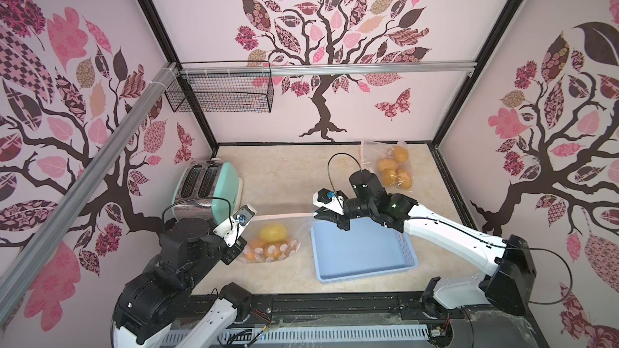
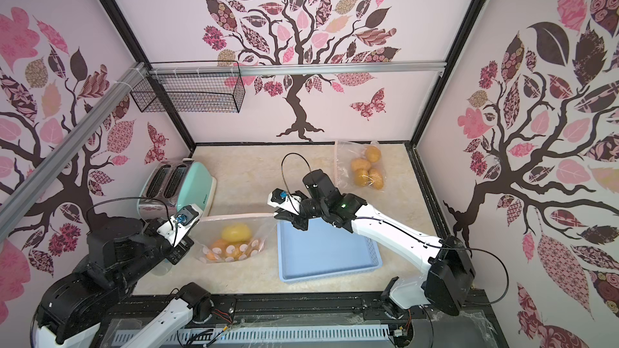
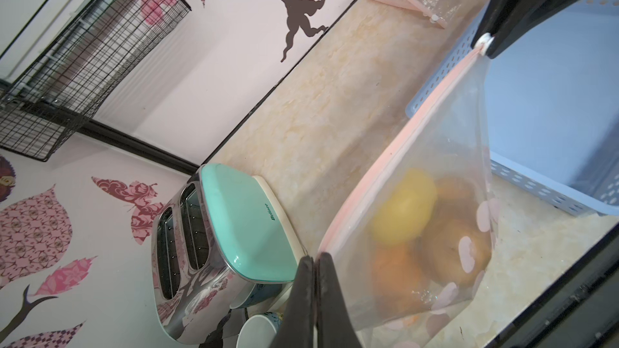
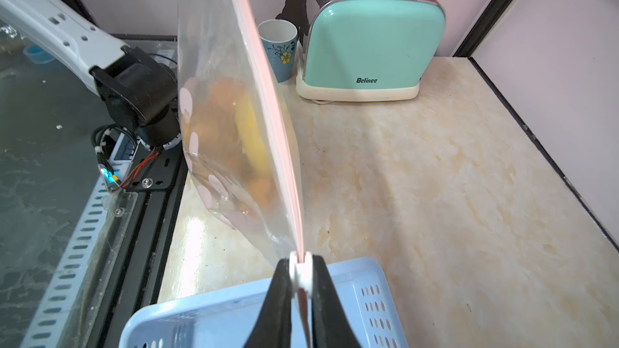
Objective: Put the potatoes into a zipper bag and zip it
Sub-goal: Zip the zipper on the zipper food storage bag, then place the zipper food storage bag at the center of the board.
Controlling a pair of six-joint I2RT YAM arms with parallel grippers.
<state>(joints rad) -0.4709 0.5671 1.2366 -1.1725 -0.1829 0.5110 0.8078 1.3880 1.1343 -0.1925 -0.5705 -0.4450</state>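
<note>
**Bag of potatoes stretched between both grippers**

The zipper bag [image 1: 282,217] hangs over the front of the desk [image 1: 284,175], between the mint toaster [image 1: 207,189] and the blue basket [image 1: 363,251]. Its pink zip strip is pulled out in a nearly straight line from one arm to the other. The potatoes [image 1: 273,233] sit in the belly of the bag, a yellow one on top of several orange-brown ones, held up well above the desk surface.

The left gripper [image 3: 316,259] has its fingers pressed together on the bag's corner at the toaster end of the strip. The right gripper [image 4: 303,262] is clamped on the white slider [image 4: 303,274] at the other end, just above the basket's near corner. In the right wrist view the two sides of the strip lie flat together along the whole stretch that shows.

A second clear bag [image 1: 371,148] lies at the back right of the desk, well apart, with four more brown potatoes [image 1: 393,169] inside. A blue cup [image 4: 279,48] with a flower print stands just beside the toaster.
</note>
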